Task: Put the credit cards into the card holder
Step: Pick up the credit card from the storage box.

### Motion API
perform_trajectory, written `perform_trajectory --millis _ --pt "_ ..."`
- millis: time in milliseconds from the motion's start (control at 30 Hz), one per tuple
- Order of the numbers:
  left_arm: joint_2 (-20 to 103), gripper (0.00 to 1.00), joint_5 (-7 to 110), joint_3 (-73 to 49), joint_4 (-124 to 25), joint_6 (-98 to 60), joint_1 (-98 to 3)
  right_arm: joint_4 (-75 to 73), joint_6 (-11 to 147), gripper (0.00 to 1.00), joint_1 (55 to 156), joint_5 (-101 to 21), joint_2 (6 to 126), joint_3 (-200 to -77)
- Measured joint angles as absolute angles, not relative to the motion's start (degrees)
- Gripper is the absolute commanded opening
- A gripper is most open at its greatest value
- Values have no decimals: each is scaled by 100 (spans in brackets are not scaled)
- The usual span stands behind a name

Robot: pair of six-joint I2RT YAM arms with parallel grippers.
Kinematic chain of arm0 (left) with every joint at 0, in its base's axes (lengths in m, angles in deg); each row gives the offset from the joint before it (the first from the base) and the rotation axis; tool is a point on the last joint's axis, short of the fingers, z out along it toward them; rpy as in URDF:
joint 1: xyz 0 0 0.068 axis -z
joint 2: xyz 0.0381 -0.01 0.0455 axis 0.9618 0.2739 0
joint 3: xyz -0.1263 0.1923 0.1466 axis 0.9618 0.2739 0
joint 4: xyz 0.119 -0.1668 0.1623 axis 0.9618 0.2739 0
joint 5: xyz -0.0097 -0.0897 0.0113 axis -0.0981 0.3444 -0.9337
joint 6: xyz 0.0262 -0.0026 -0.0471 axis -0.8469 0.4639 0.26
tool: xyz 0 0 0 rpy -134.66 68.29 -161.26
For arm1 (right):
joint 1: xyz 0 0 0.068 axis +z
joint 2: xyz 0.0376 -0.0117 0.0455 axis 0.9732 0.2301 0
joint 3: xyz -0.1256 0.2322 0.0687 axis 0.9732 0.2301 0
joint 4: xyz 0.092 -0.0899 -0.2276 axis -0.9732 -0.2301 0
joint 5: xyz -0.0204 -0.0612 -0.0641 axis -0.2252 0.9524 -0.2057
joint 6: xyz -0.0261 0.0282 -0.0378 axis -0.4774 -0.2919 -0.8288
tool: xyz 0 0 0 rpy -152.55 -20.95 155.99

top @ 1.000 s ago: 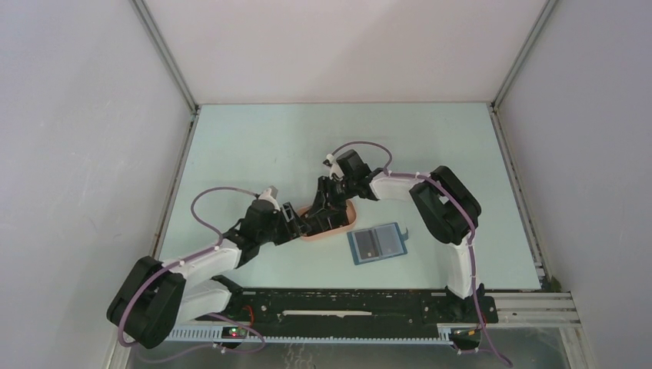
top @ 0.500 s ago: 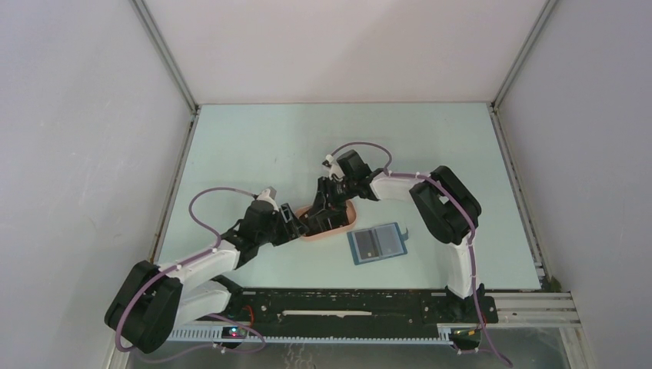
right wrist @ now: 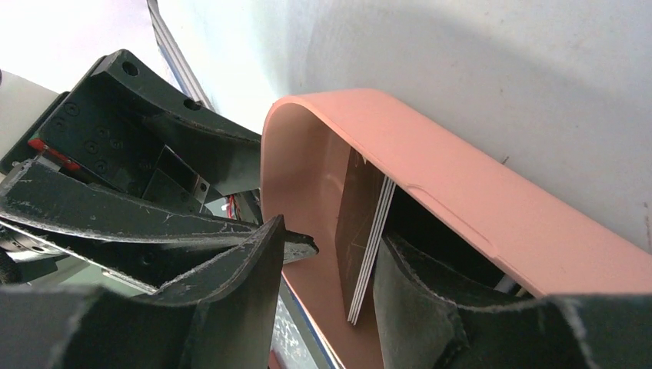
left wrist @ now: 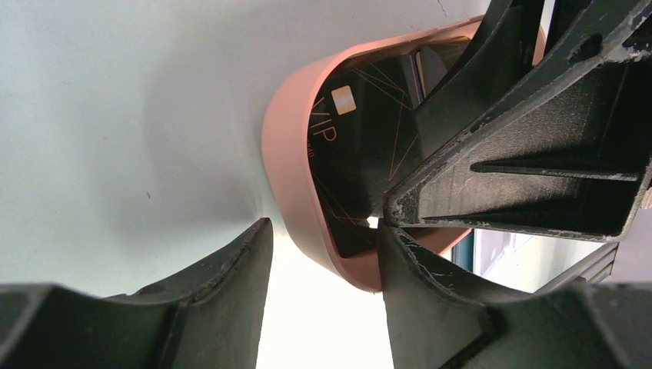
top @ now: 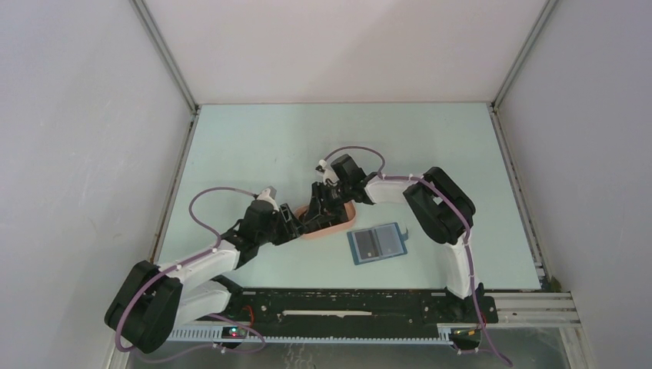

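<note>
Pink plastic forms the oval tray [top: 344, 221], which sits about midway between the table's [top: 254, 146] side edges and nearer its near edge. The credit cards [right wrist: 365, 238] stand on edge inside it. Around that stack the right claw [right wrist: 330, 238] is narrowly spread, not pinching. The left claw [left wrist: 323, 231] gapes across the tray's wall. Just right of the tray, the card holder [top: 377, 244] lies open.

A robotics lab test cell. Plain white panels [top: 77, 115] wall in a pale green table [top: 254, 138] on three sides, joined by aluminium struts [top: 164, 54] at upper left and upper right. Two cabled robot arms [top: 196, 265] are bolted to a black rail [top: 369, 300] along the bottom edge.
</note>
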State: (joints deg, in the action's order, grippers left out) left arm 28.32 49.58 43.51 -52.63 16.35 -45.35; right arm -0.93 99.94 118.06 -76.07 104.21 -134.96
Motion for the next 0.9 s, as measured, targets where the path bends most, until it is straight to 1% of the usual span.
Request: perform_trajectory --millis 500,900 --pt "2838 55 4978 4351 -5271 1635 -4533 10 10035 49 11791 -7703 10474 -13526" --pt "2842 55 4958 4351 -5267 1633 -4533 -34 10011 49 11594 -7771 10458 -13524"
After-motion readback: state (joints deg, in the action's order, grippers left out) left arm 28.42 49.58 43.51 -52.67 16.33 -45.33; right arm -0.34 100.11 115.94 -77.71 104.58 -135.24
